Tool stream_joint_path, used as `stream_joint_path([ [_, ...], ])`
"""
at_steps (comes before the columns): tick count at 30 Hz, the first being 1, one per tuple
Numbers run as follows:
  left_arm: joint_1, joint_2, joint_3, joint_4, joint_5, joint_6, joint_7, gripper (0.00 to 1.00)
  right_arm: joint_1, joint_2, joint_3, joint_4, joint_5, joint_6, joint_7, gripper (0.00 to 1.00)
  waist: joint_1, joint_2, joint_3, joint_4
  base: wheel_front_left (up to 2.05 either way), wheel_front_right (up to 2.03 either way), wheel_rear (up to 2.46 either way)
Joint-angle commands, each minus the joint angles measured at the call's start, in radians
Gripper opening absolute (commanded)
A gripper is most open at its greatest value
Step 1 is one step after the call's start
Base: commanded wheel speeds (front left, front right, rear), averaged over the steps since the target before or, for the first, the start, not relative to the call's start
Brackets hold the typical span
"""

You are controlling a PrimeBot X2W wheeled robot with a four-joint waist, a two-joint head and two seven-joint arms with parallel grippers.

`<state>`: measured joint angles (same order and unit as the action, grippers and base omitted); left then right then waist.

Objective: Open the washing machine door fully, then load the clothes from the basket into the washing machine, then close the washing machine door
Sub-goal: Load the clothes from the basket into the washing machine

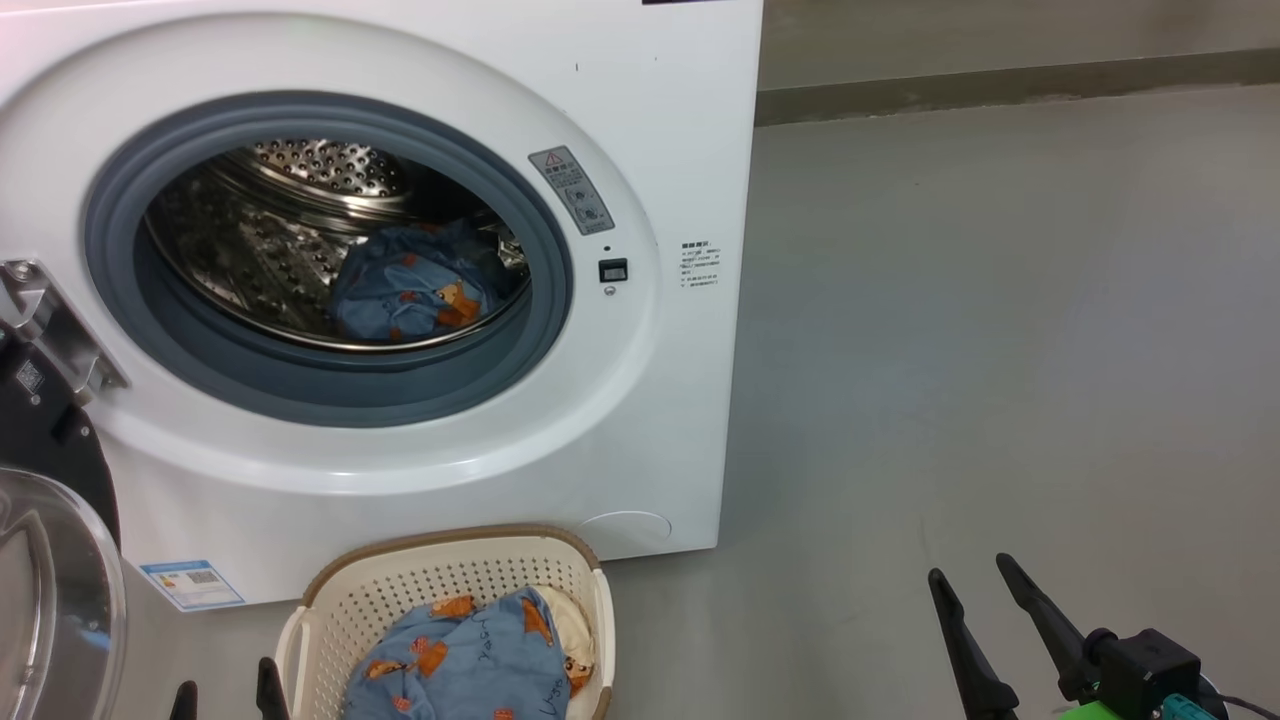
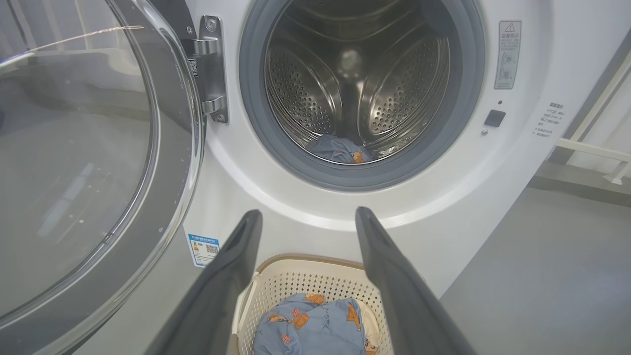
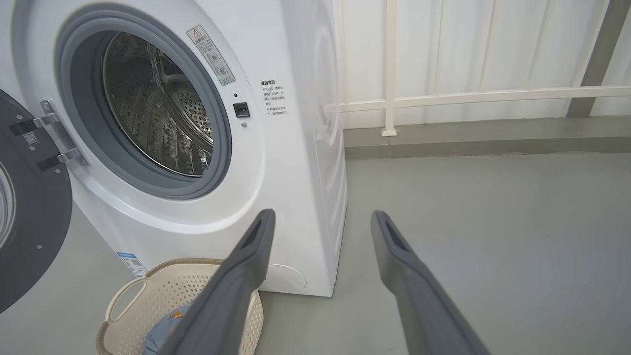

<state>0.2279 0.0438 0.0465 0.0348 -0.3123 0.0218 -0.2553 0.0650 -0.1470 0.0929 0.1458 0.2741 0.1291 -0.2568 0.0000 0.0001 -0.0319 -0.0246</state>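
Observation:
The white washing machine stands with its round door swung wide open to the left on a metal hinge. One blue bear-print garment lies inside the steel drum. The cream basket sits on the floor in front of the machine, holding more of the clothes. My left gripper hangs open above the basket, pointing at the drum; its fingertips peek in at the head view's bottom edge. My right gripper is open and empty over bare floor to the right of the basket.
Grey floor stretches to the right of the machine. A white railing and wall panels stand behind it. The open door's glass juts out at the lower left, close to the basket.

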Motion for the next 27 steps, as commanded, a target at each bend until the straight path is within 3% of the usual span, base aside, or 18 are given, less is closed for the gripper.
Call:
stream_joint_path([
  [1,-0.013,0.006,0.030,-0.029,0.007,0.006,-0.006,1.00,-0.008,-0.010,0.029,-0.026,-0.013,0.002,-0.005,1.00,0.0000,-0.0001,0.003,0.001,0.00,0.00,0.00],
  [14,-0.029,0.006,0.012,0.036,0.029,0.017,-0.006,1.00,-0.012,-0.006,0.042,-0.027,-0.009,0.002,-0.005,1.00,0.0000,-0.0001,0.057,-0.026,0.00,0.00,0.00],
  [23,-0.158,0.006,-0.030,0.165,0.080,0.034,-0.006,1.00,-0.076,0.009,0.057,-0.040,-0.004,0.002,-0.005,1.00,0.0000,-0.0001,0.204,-0.064,0.00,0.00,0.00],
  [27,-0.283,0.011,-0.047,0.288,0.097,0.039,-0.002,1.00,-0.126,0.021,0.068,-0.042,0.002,0.002,-0.005,1.00,0.0000,-0.0001,0.301,-0.087,0.00,0.00,0.00],
])
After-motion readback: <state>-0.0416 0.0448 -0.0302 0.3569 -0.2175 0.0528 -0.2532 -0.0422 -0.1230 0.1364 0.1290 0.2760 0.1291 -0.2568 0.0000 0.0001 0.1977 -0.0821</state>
